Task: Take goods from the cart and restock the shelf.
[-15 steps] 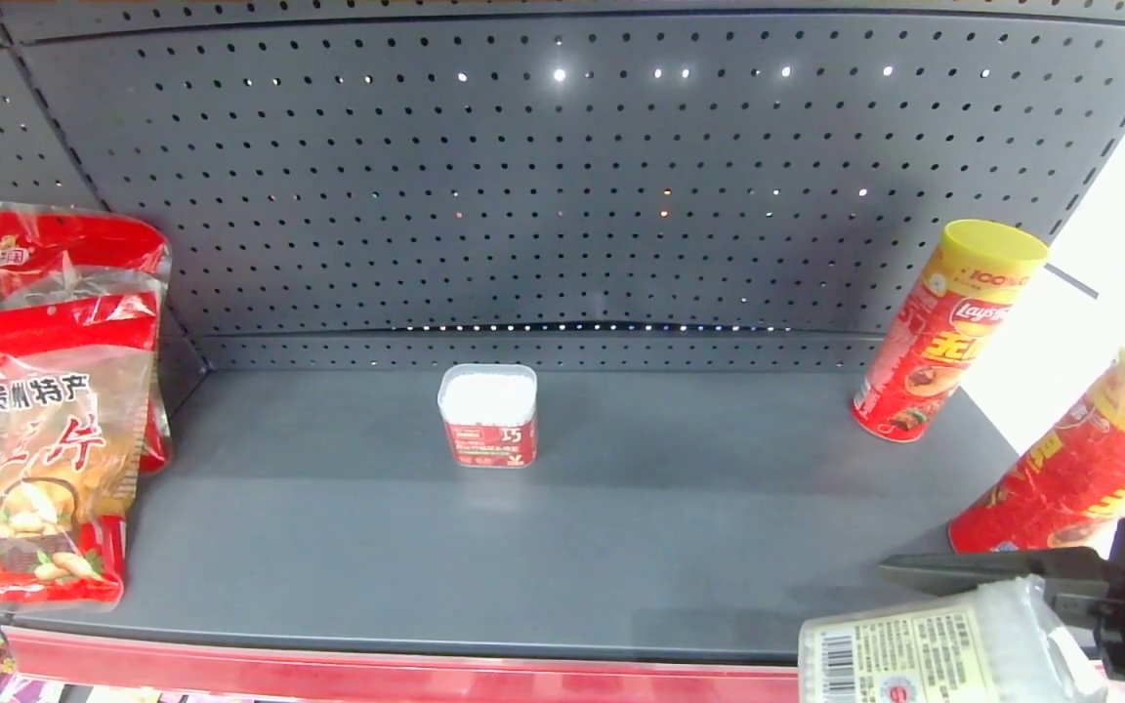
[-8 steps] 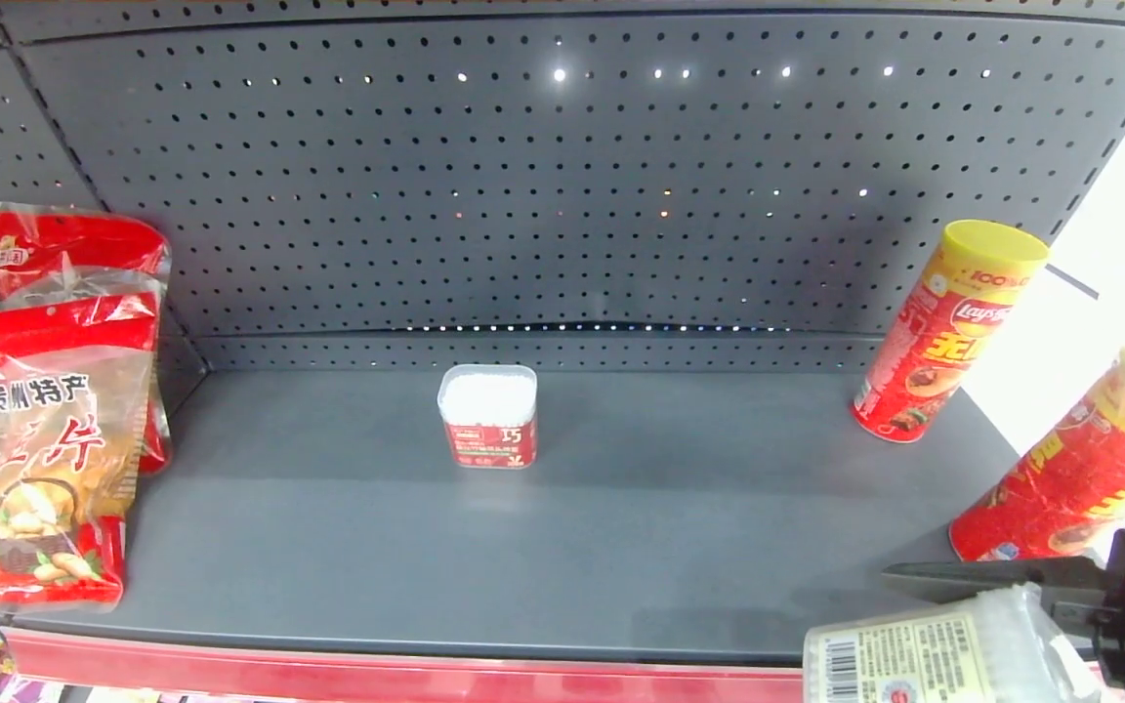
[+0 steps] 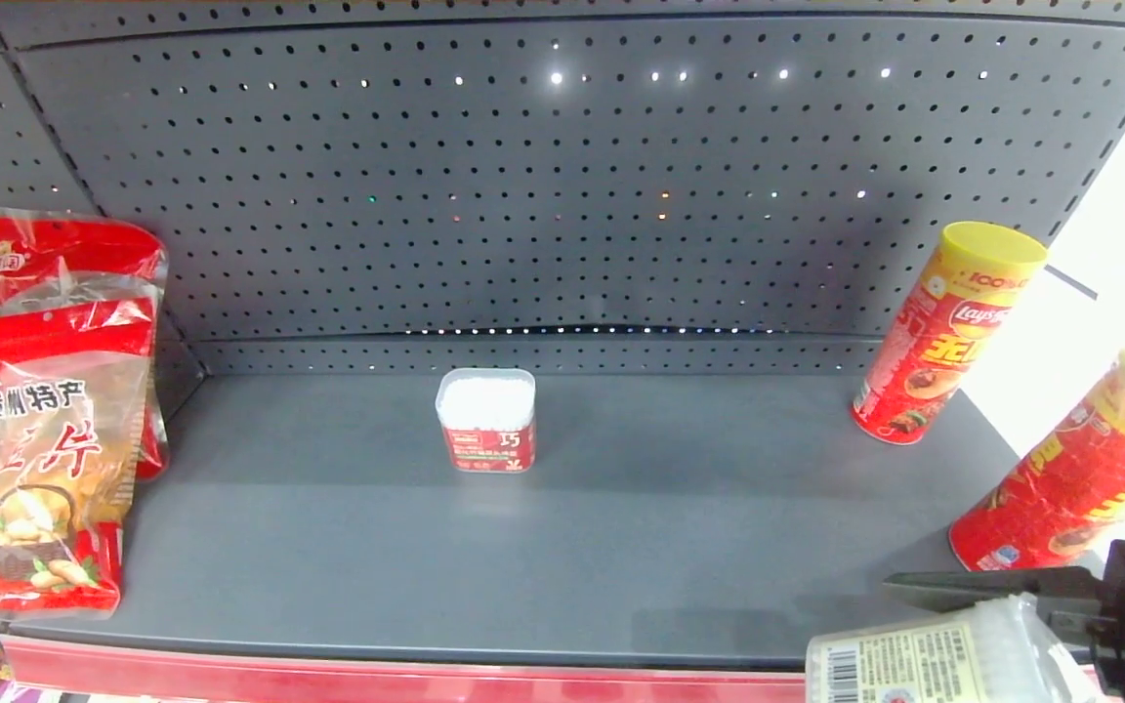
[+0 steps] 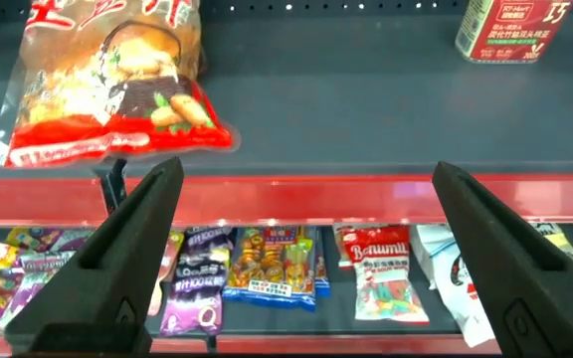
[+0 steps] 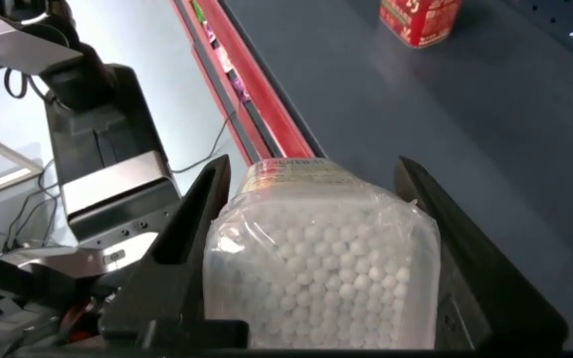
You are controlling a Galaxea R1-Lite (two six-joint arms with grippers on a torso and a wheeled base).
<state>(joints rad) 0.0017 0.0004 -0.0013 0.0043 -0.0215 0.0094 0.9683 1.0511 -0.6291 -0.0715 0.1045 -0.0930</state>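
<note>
The right gripper (image 5: 311, 189) has its jaws clamped on a clear tub of cotton swabs (image 5: 316, 264), one finger on each side. In the head view the tub (image 3: 934, 659) is held off the front right corner of the grey shelf (image 3: 670, 527), level with its red front edge (image 3: 377, 674) and not yet over the board. A second tub of swabs (image 3: 485, 418) stands upright near the middle of the shelf, towards the perforated back panel (image 3: 562, 195). At the right end, one chip can with a yellow lid (image 3: 948, 332) stands near the back, and another chip can (image 3: 1075, 469) stands nearer the front edge, just behind the gripper's upper finger (image 3: 992, 586). At the left end, a big snack bag (image 3: 35, 459) leans upright near the front edge with another red bag (image 3: 69, 254) behind it, touching. The left gripper (image 4: 306, 169) hangs below and in front of the shelf's left part with its jaws spread wide and nothing between them; beyond it, small packets (image 4: 267, 268) lie on the shelf below. Against a second ago, the whole head view has slid a touch, so the camera has moved, and the goods on the shelf keep their places. The right gripper and its tub have sunk slightly more than the rest, towards the lower edge of the view.
</note>
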